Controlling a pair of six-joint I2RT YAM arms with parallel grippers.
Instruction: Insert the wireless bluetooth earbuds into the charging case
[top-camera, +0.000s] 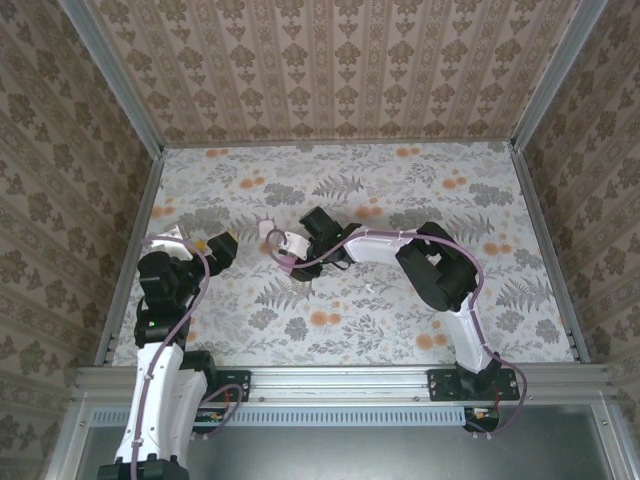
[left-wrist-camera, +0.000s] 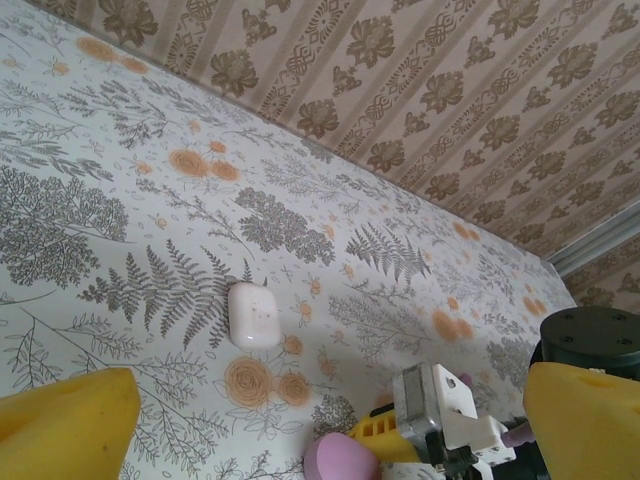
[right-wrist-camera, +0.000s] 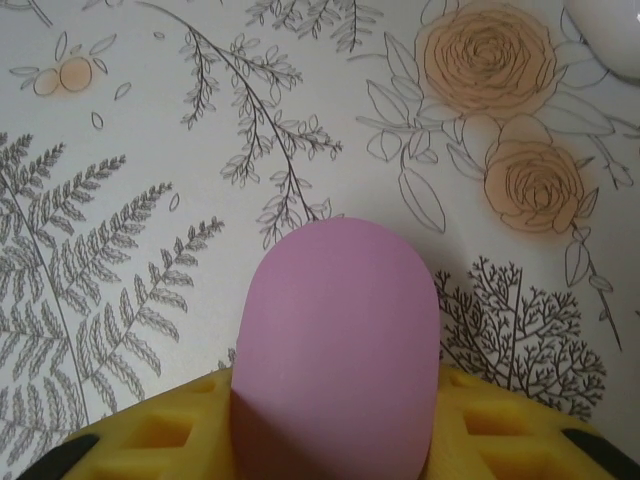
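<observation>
Floral tabletop (top-camera: 400, 330) boxed in by patterned walls (top-camera: 340, 70) along its left, far and right edges. The right arm (top-camera: 400, 250) slants across the middle. The right gripper (top-camera: 283, 262), left of centre, is closed around a pink oval item (right-wrist-camera: 335, 340). A white rounded-square item (left-wrist-camera: 253, 315) lies near it, toward the far edge. The left arm (top-camera: 165, 285) fills the near-left corner, the left gripper (top-camera: 222, 245) spread wide. The far strip and the right side lie bare.
</observation>
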